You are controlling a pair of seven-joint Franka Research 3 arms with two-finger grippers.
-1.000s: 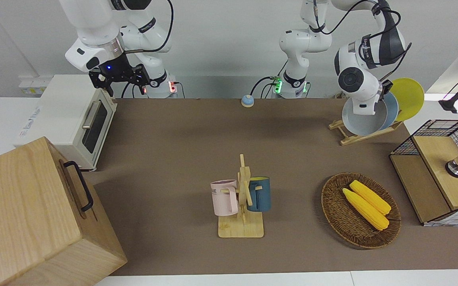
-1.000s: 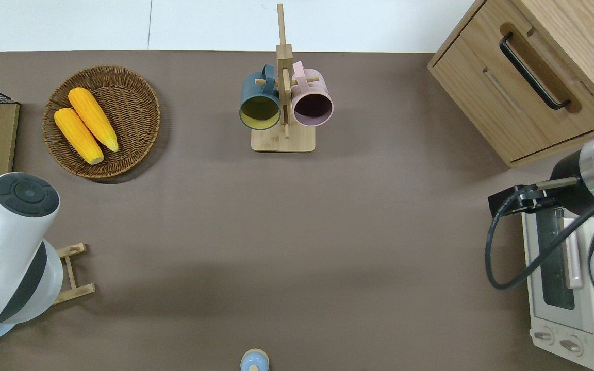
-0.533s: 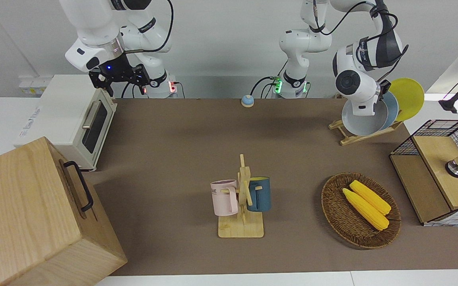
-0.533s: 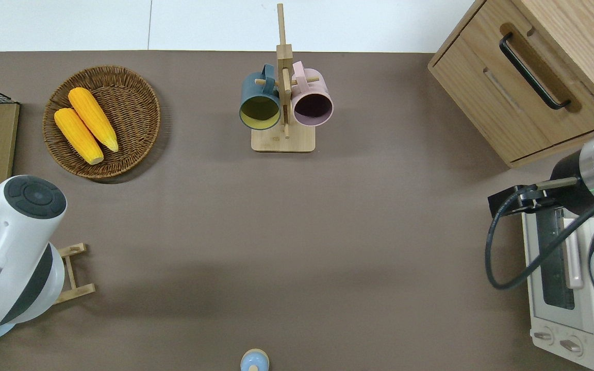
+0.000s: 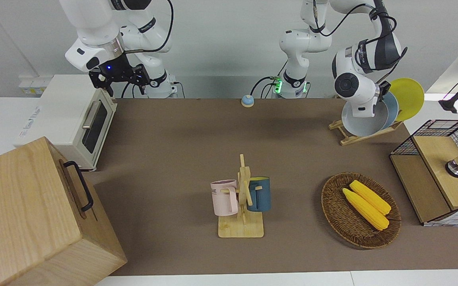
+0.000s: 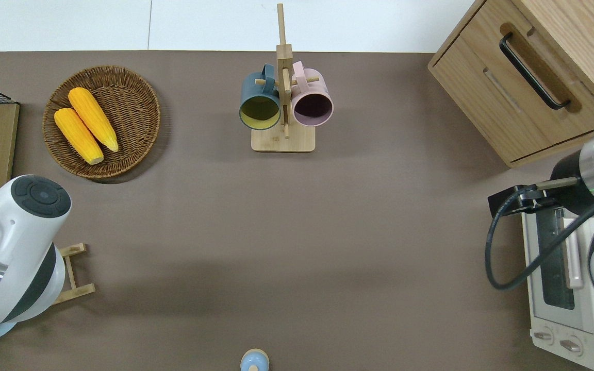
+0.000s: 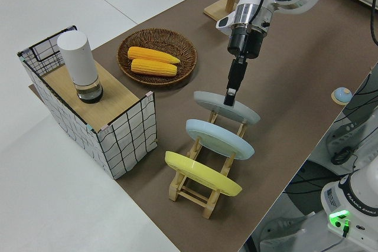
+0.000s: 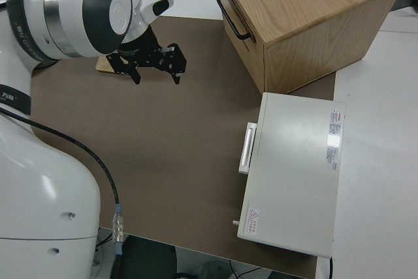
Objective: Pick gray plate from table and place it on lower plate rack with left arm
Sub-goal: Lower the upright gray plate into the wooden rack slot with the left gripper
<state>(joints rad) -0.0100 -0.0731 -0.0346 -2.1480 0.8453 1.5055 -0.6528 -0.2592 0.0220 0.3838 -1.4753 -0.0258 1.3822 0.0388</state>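
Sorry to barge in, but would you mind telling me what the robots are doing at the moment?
The left arm's gripper is at the gray plate, which sits in the lower plate rack at the left arm's end of the table. A light blue plate and a yellow plate stand in the same rack beside it. Whether the fingers have let go of the rim is unclear. The right arm is parked, its gripper open.

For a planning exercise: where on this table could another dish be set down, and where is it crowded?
Bare brown mat lies between the wooden mug stand and the small blue bell. Crowded: the light-wood plate rack, holding yellow, light blue and gray plates, beside the wire-sided box.
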